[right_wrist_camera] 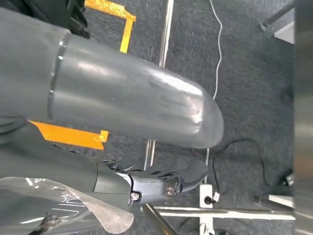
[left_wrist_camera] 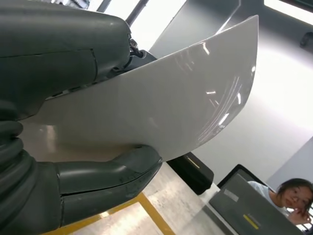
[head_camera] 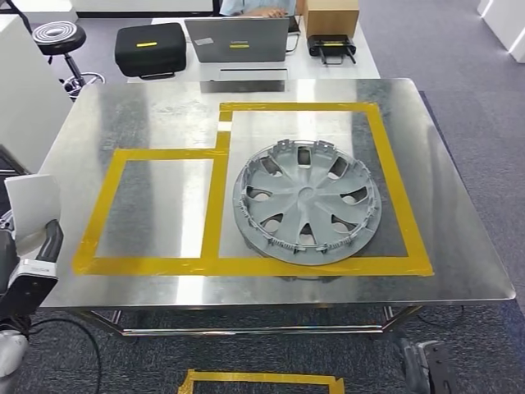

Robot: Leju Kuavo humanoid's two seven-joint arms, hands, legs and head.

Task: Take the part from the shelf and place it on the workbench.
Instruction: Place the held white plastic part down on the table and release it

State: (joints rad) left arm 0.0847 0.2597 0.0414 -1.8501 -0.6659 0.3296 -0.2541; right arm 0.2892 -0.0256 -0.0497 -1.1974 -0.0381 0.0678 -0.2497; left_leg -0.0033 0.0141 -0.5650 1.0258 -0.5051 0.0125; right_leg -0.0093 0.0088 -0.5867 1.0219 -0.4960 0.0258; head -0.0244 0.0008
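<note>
My left hand (head_camera: 29,267) sits low at the workbench's front left corner and grips a white curved panel (head_camera: 31,203). In the left wrist view the panel (left_wrist_camera: 166,98) lies pinched between the thumb (left_wrist_camera: 107,176) and the dark fingers (left_wrist_camera: 55,54). The steel workbench (head_camera: 155,98) carries two boxes of yellow tape. The left box (head_camera: 155,205) is bare metal. A grey wheel cover (head_camera: 306,201) lies in the right box. My right hand (right_wrist_camera: 129,107) hangs beside the bench over the carpet, fingers apart, holding nothing.
Behind the bench stand a laptop (head_camera: 238,39), a black case (head_camera: 150,48), a cardboard box (head_camera: 328,16) and a stool (head_camera: 59,37). A person (left_wrist_camera: 295,196) sits behind the laptop. A yellow tape mark (head_camera: 260,382) lies on the floor by the bench's front edge.
</note>
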